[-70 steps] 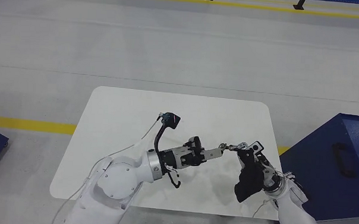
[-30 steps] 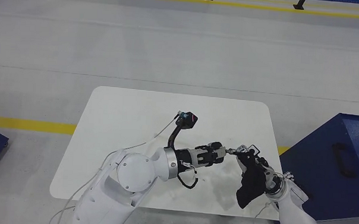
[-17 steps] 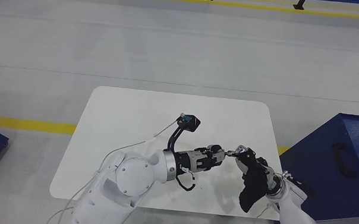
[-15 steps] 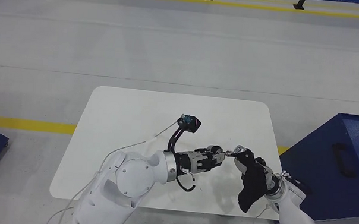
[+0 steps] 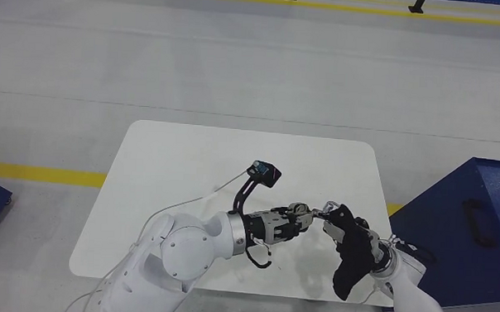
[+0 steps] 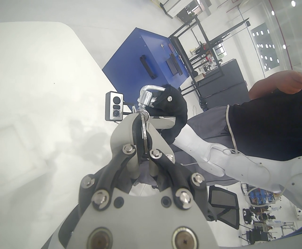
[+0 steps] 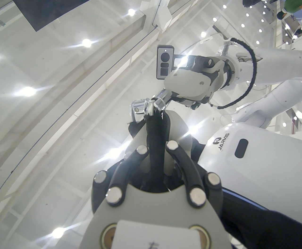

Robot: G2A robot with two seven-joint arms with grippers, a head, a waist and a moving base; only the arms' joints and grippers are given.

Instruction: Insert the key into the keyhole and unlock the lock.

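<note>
Left gripper point(image 6: 142, 120) has closed the gap on the lock point(image 6: 144, 98) since the earliest top frame. The arm pushed forward over the table point(image 5: 175, 162), its wrist rolled some, and the right gripper point(image 7: 152, 119) edged in to meet it. Both hang over the table's right half, nose to nose.

Left gripper: fingers point(image 6: 125, 125) pinched tight on the key point(image 6: 144, 135), flat head clamped between them, blade sticking straight out past the tips. Blade is in the lock's keyhole, depth can't tell.

Right gripper: wrapped in black cloth point(image 6: 173, 106) and clamped on the lock. Silver body and shackle point(image 6: 153, 88) poke out toward the left gripper. Can't tell if the shackle has released.

Relation that matters: the lock lies dead ahead of the left gripper. The key's long axis runs roughly in line with the lock body, along the line joining the two wrists. The left arm has the key, so it does the work.

Judgement: next is to open the left gripper and leave the key in the lock. Then regrip the key and twist the left wrist about it while the right holds firm. Risk: a small misalignment jams the blade, or the lock slips in the cloth.
</note>
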